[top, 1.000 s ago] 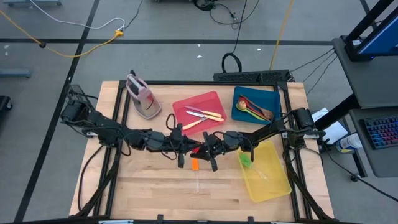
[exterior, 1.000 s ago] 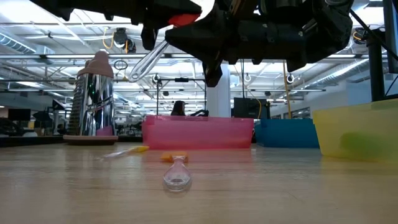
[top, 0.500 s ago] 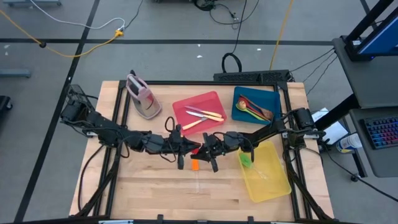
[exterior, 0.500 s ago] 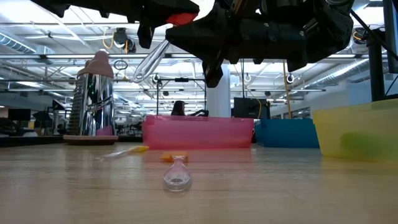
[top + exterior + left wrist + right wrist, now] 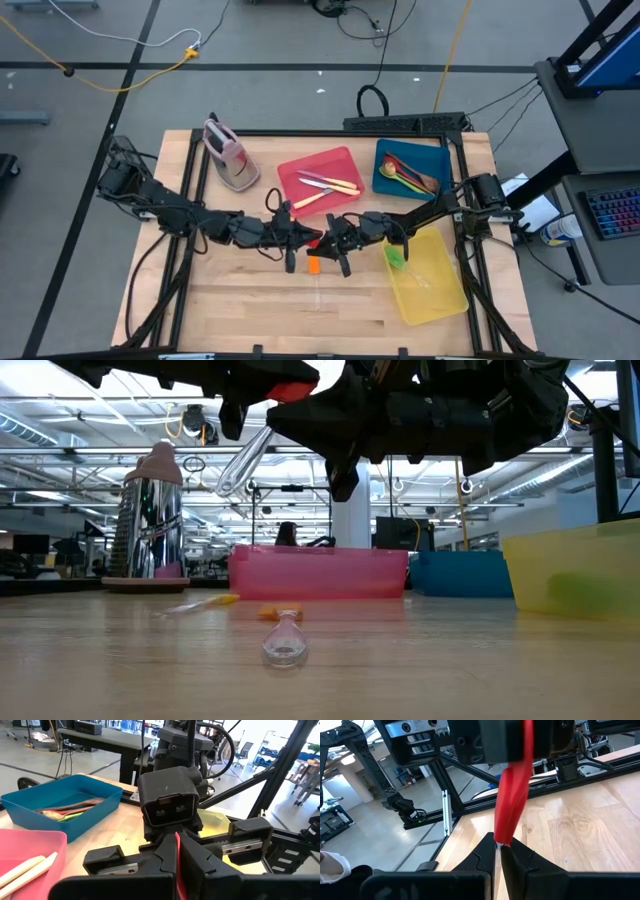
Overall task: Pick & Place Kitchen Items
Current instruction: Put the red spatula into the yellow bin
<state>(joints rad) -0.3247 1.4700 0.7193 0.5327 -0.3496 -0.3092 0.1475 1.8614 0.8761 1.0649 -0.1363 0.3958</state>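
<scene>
A utensil with a red head and a clear handle is held in the air over the table's middle, between my two grippers. They meet tip to tip. My left gripper comes from the left and my right gripper from the right, and both are shut on the utensil. An orange-headed clear utensil lies flat on the table just below them. Its clear end points to the near edge. A yellow-headed piece lies on the table in front of the red tray. My left gripper pinches the red head's flat sides between its two fingers, coming level from the table's left. The utensil is clear of the table, and its clear handle slants down toward the left. My right gripper pinches the red head's narrow end at its fingertips, coming level from the table's right.
The red tray with cream knives and the blue tray with spoons stand at the back. The yellow tray, with a green piece in it, is at the right. The pink-grey stand is at the back left.
</scene>
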